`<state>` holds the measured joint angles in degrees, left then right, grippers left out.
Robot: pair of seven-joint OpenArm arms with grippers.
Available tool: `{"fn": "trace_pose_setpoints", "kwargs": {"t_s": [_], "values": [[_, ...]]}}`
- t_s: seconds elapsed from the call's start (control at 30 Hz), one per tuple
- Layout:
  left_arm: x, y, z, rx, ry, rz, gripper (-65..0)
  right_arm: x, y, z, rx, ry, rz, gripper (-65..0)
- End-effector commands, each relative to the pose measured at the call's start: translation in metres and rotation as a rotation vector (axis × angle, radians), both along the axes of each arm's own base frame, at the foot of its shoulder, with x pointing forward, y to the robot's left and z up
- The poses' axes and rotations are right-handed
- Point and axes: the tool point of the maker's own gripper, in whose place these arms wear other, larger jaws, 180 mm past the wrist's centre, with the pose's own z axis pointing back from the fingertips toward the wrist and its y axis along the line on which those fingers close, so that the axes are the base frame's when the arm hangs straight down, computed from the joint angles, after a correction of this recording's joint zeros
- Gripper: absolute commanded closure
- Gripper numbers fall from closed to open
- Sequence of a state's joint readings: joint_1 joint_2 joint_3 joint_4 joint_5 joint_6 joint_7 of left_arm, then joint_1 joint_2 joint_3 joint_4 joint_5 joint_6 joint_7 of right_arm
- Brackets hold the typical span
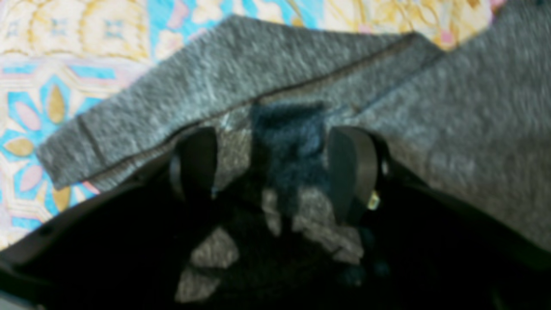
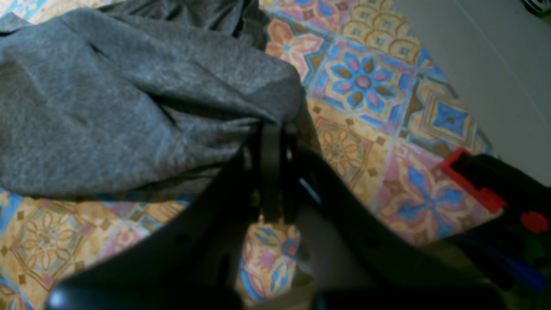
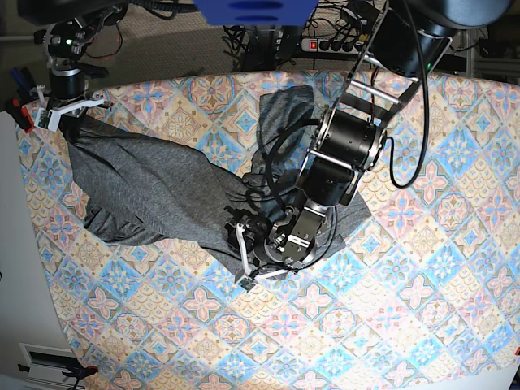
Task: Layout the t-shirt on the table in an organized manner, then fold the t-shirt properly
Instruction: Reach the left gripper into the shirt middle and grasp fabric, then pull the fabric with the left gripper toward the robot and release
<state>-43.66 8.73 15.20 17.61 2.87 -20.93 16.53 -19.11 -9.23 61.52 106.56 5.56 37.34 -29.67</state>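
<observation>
The left gripper (image 1: 275, 168) stands spread wide, its two dark fingers (image 1: 353, 172) apart over the t-shirt (image 1: 241, 73). Grey fabric lies between and under the fingers, and a hemmed sleeve stretches away just ahead of them, flat on the table (image 1: 64, 47). Whether the fingers touch the fabric cannot be told; the wrist view is blurred. In the base view this gripper (image 3: 252, 264) hangs low at the near edge of the t-shirt (image 3: 146, 191), pointing down at the cloth.

The right gripper (image 2: 273, 129) is pressed together, pinching an edge of the t-shirt (image 2: 129, 94). The fabric hangs and bunches from its tip, spreading off to the gripper's left and ahead, with folds running away from the pinch. To its right and below, the patterned table (image 2: 366, 86) shows bare. In the base view the right gripper (image 3: 61, 114) sits at the far corner of the table (image 3: 422, 268), holding the end of the cloth there.

The t-shirt lies crumpled in a long band across the table between the two grippers, with a further part bunched up beyond the left arm.
</observation>
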Motion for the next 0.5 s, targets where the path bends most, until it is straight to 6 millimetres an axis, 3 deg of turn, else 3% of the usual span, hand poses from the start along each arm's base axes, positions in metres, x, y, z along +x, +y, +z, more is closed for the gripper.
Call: {"fn": "trace_pose_setpoints", "kwargs": {"t_s": [0.0,0.07,0.17,0.2,0.37,0.47], "values": [[0.001,0.001,0.0,0.022,0.01,-0.004,-36.1,0.004,-0.004,0.015,-0.025,-0.052,0.004,0.0],[-0.001,0.001,-0.001,0.019,0.012,-0.006,-27.5,0.004,-0.004,0.015,-0.025,-0.052,0.004,0.0],[0.001,-0.001,0.002,0.011,0.003,-0.002,-3.4,0.004,-0.004,0.015,-0.026,-0.05,0.004,0.0],[0.003,-0.001,0.004,0.003,-0.001,0.006,0.0,0.004,-0.004,0.015,-0.026,-0.05,0.004,0.0],[0.018,-0.019,0.035,-0.124,-0.038,0.041,0.0,0.004,-0.004,0.015,-0.027,-0.049,0.004,0.0],[0.031,-0.03,0.066,-0.21,-0.092,0.06,0.0,0.007,-0.004,0.016,-0.027,-0.057,0.004,0.0]]}}
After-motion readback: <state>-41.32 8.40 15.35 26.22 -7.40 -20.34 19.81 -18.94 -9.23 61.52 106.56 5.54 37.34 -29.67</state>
